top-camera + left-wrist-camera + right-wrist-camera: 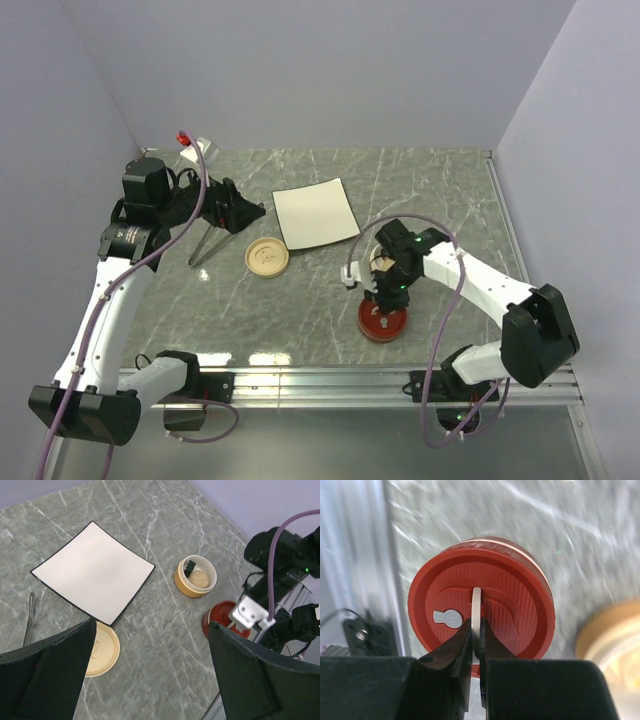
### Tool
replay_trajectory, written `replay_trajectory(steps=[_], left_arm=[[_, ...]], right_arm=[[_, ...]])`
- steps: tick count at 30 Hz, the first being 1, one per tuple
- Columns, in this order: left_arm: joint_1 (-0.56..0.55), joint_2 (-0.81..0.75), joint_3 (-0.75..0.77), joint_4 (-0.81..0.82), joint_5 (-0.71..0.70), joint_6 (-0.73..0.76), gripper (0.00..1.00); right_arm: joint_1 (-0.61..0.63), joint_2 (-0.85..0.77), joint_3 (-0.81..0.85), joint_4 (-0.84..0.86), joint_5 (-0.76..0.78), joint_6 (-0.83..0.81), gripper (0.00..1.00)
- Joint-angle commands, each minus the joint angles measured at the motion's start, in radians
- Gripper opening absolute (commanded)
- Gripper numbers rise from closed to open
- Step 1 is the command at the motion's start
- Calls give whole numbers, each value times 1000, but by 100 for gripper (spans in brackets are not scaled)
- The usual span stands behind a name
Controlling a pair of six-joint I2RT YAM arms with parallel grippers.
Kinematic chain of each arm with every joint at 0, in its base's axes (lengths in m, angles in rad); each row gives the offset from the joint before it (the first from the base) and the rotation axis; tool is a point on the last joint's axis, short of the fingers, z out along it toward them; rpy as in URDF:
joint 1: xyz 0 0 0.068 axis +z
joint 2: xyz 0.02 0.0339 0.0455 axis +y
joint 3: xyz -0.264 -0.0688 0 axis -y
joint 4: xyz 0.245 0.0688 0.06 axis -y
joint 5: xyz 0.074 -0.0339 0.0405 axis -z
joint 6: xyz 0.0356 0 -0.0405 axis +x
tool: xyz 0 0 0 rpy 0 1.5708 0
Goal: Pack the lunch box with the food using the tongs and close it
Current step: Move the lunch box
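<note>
Ribbed round red lid (512, 600) is being carried near the marble-look table's (165, 510) front edge, with the right gripper (475, 639) pinching its thin white tab. The tan round lunch box (183, 582) is sitting just beside it, holding food (201, 578). The glossy white plate (92, 570), beige disc (102, 649) and slim silver tongs (205, 243) are lying further left, by the left gripper (152, 625), which is gaping wide.
</note>
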Motion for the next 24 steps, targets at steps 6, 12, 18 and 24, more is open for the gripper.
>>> replay_trajectory(steps=[6, 12, 18, 24], left_arm=[[26, 12, 20, 38, 6, -32, 99], [36, 10, 20, 30, 12, -30, 99], [47, 2, 8, 35, 20, -40, 99], [49, -13, -10, 42, 29, -38, 99]], right_arm=[[254, 79, 56, 126, -86, 221, 0], [322, 163, 100, 168, -92, 314, 0], [331, 208, 131, 194, -101, 379, 0], [330, 203, 131, 200, -69, 414, 13]])
